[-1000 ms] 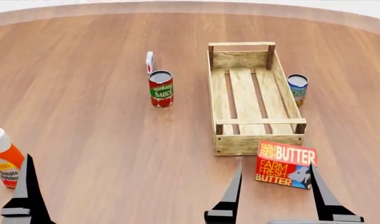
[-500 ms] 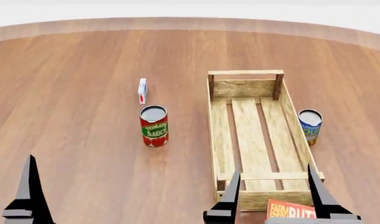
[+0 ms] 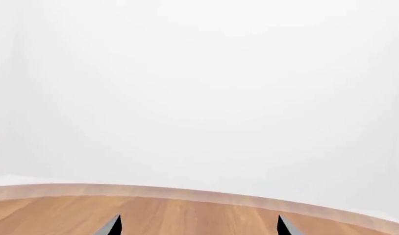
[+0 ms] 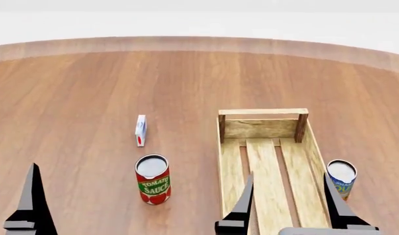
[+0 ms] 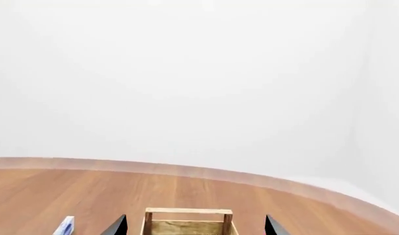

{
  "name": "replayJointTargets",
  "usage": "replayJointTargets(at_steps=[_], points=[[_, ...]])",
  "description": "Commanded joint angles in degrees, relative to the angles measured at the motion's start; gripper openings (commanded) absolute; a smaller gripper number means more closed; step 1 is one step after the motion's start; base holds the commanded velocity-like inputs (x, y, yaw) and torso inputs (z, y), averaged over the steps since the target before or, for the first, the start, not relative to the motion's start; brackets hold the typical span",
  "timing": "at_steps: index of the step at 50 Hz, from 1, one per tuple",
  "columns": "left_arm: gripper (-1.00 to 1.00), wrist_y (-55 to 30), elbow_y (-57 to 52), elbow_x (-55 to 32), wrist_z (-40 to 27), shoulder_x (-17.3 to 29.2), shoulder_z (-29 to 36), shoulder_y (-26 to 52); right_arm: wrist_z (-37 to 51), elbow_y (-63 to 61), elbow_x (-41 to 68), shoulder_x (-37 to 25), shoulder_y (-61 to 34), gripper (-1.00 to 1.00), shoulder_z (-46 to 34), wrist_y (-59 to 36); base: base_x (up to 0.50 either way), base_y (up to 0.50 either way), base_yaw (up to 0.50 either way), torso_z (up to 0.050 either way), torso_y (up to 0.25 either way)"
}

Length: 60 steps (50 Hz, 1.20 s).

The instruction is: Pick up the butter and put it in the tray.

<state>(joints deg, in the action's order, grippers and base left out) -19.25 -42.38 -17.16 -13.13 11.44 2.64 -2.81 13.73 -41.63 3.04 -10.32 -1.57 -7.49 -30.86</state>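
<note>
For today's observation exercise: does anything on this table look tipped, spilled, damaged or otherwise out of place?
Nothing stands out. The red tomato sauce can, the blue-labelled can and the small white-blue-red carton all stand upright, and the long light-wood slatted crate sits square and intact on the wooden table.

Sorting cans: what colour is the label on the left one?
Red and green tomato sauce can; head view.

With the robot moving forward, the long light-wood slatted tray (image 4: 261, 147), the red tomato sauce can (image 4: 152, 179), the small white-blue-red carton (image 4: 140, 130) and the blue-labelled can (image 4: 341, 178) have all slid down the frame, and the red-and-orange butter carton has dropped out of view.
</note>
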Motion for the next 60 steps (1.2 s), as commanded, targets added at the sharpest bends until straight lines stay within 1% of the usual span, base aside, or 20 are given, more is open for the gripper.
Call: replayJointTargets(at_steps=[1,4,5,40,46,47,49,53,55,56,60], points=[[1.00,0.10,-0.13,-0.63,-1.03,0.78,0.72,0.07,0.31,0.08,1.35,-0.07,0.24,1.00,0.37,0.91,0.00,0.00,0.00,0.000,0.000],[1.00,0.39,0.22,-0.85,-1.17,0.97,0.80,0.12,-0.25,0.47,3.29,0.43,0.89,1.00,1.37,3.24,0.00,0.00,0.00,0.000,0.000],[1.00,0.40,0.30,-0.88,-1.27,1.02,0.85,0.17,-0.49,0.58,3.81,0.31,0.78,1.00,1.54,2.61,0.00,-0.03,0.00,0.000,0.000],[1.00,2.19,1.71,-1.69,-3.16,2.71,2.99,-0.02,0.74,2.09,5.43,-0.57,1.10,1.00,1.09,4.41,0.00,-0.50,0.00,0.000,0.000],[1.00,1.95,1.58,-2.49,-3.56,3.15,2.56,0.24,2.33,2.06,3.33,-1.34,0.28,1.00,0.03,1.88,0.00,-0.50,0.00,0.000,0.000],[1.00,1.99,1.65,-2.47,-3.63,3.20,2.56,0.27,2.72,2.10,2.48,-1.63,-0.15,1.00,-0.59,0.65,0.00,0.00,0.00,0.000,0.000],[1.00,2.09,1.72,-2.63,-3.71,3.24,2.57,0.26,2.46,2.37,4.74,-0.72,0.06,1.00,0.99,1.89,0.00,0.00,0.00,0.000,0.000],[1.00,2.26,1.92,-2.70,-3.88,3.36,2.75,0.35,4.50,2.20,3.44,-0.84,0.03,1.00,1.56,-0.16,0.00,0.00,0.00,0.000,0.000],[1.00,2.16,1.72,-2.79,-4.02,3.47,2.86,0.33,4.43,1.63,3.72,-0.98,0.51,1.00,1.53,0.63,0.00,0.00,0.00,0.000,0.000],[1.00,2.02,1.68,-2.87,-4.15,3.51,2.85,0.35,3.87,1.69,5.18,-0.53,1.19,1.00,2.46,2.54,0.00,0.00,0.00,0.000,0.000],[1.00,1.91,1.40,-3.05,-4.43,3.73,2.91,0.32,4.34,1.60,4.08,-1.38,1.10,1.00,1.46,2.06,0.00,0.00,0.00,0.000,0.000]])
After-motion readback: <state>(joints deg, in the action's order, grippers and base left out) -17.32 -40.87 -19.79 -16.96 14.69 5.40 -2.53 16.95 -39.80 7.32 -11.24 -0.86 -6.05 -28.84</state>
